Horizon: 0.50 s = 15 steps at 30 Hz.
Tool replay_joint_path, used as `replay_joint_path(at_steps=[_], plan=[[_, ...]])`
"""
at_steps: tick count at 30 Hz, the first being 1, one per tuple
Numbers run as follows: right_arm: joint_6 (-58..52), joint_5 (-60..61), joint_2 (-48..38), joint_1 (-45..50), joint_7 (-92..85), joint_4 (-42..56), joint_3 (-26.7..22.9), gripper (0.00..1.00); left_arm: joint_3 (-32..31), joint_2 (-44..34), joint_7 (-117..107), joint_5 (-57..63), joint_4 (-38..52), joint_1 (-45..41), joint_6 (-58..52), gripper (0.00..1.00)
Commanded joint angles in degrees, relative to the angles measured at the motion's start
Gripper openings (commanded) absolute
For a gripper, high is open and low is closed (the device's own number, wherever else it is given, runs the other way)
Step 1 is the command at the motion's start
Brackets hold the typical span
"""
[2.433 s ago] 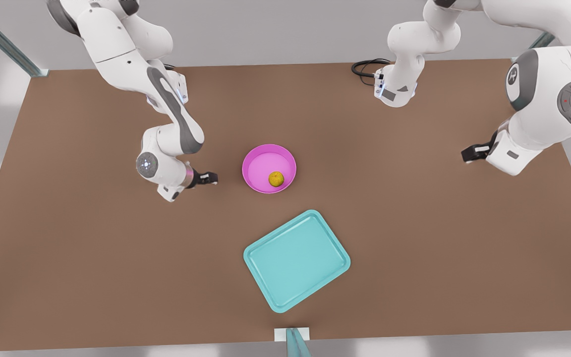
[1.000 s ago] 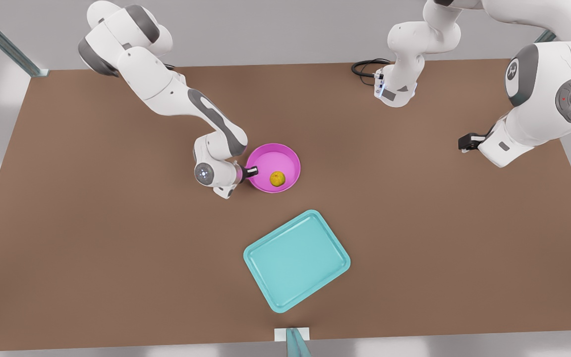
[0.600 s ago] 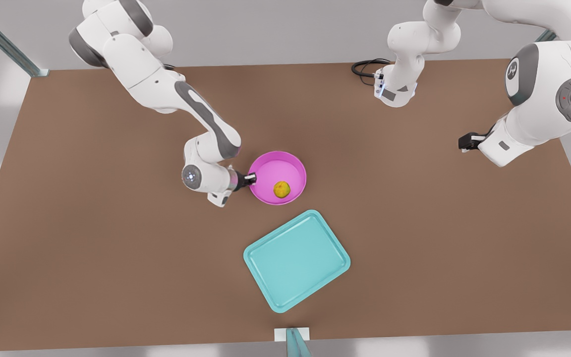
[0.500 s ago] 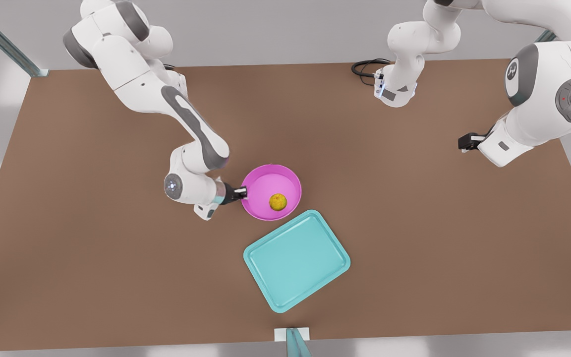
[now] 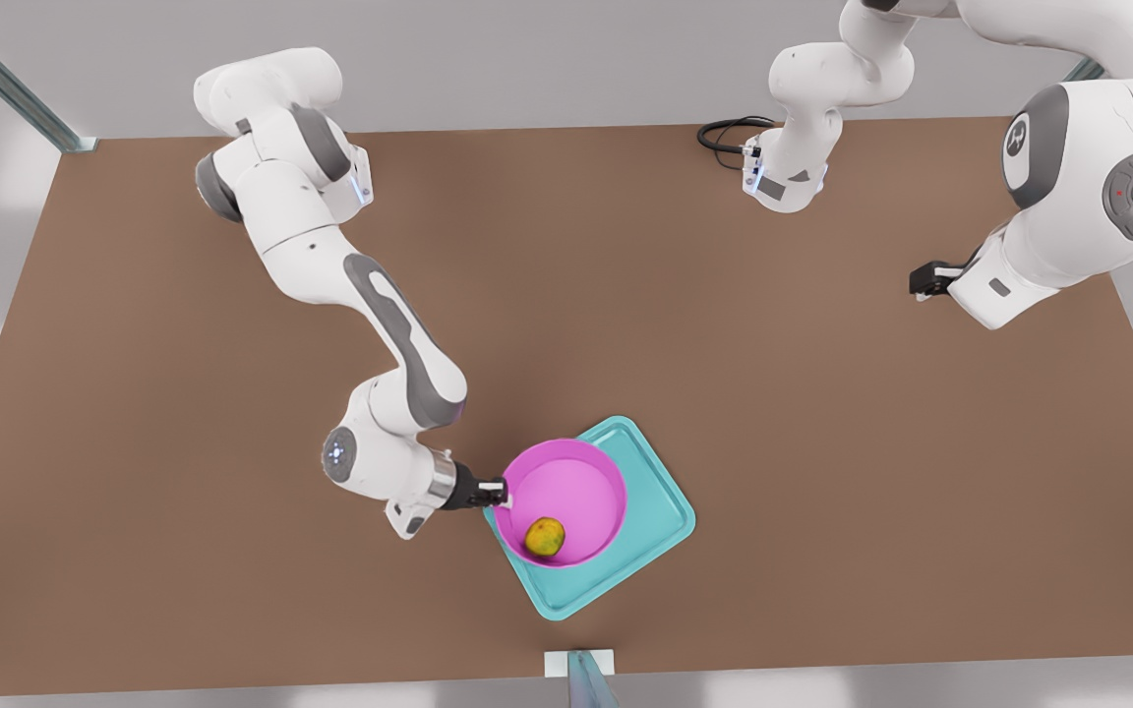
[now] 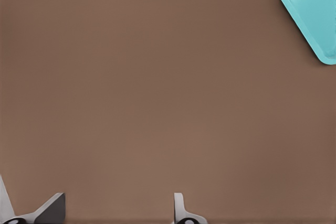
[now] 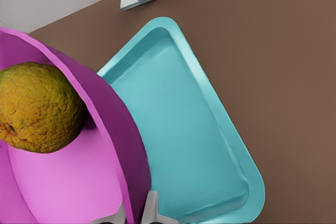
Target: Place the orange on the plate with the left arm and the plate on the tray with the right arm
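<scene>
The pink plate is over the teal tray, covering the tray's side toward the front view's left. I cannot tell whether the plate touches the tray. The orange lies inside the plate near its front rim. My right gripper is shut on the plate's rim from the front view's left. In the right wrist view its fingers pinch the plate's wall, with the orange inside and the tray beyond. My left gripper waits far at the front view's right, open above bare table; a tray corner shows there.
A black cable loops at the back edge near the arm base on the front view's right. A small white bracket with a metal post stands at the table's front edge, just in front of the tray. The brown tabletop is bare around the tray.
My right gripper closed on the plate's rim and carried the plate, orange inside, toward the table's front until it is over the tray. The left arm has barely moved.
</scene>
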Motion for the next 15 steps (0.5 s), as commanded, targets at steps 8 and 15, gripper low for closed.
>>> replay_joint_path(at_steps=[8,15], plan=[[4.4,-0.51,5.32,4.08,20.94,5.94,-0.31,1.0,0.05,0.02,0.18,0.03,0.05,0.01,0.03,1.0],[-12.62,-19.91,-11.37,-1.45,14.63,-8.21,-4.7,1.0,-0.03,0.11,0.18,0.03,0.05,0.01,0.12,1.0]])
